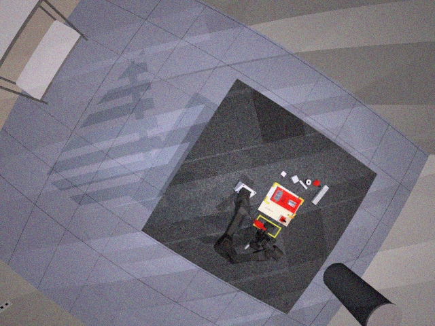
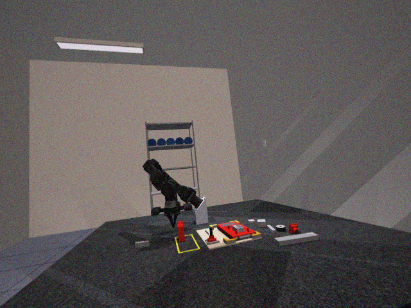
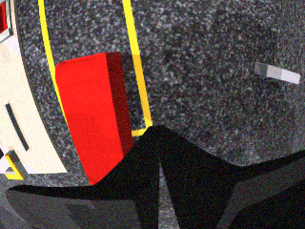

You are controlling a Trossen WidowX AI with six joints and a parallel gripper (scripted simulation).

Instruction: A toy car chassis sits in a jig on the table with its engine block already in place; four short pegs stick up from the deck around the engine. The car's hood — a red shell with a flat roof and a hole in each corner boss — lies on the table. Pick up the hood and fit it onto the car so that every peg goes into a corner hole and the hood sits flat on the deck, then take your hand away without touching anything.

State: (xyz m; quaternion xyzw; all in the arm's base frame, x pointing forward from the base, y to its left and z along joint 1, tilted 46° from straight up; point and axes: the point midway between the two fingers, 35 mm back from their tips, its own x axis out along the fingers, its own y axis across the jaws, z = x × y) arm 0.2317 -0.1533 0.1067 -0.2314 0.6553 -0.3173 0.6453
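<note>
The red hood (image 1: 259,224) (image 2: 180,231) (image 3: 92,110) is inside the yellow outline on the table; it looks tall and narrow in the exterior view, and its corner holes cannot be made out. The chassis with its red deck (image 1: 285,204) (image 2: 228,230) sits in the jig (image 1: 270,210) (image 2: 202,233). The grey engine block (image 1: 291,202) (image 2: 238,228) is on the deck, with short dark pegs around it. My gripper (image 2: 173,226) (image 3: 155,132) is shut and empty. It is above the table beside the hood, which partly passes behind a finger in the wrist view.
A small red lever piece (image 1: 282,219) (image 2: 211,239) stands on the jig board's corner. A small pale block (image 1: 247,246) (image 2: 142,244) (image 3: 281,73) lies beyond the yellow outline (image 1: 277,232) (image 2: 188,251). A long grey bar (image 1: 320,195) (image 2: 296,239) and several small parts lie past the chassis.
</note>
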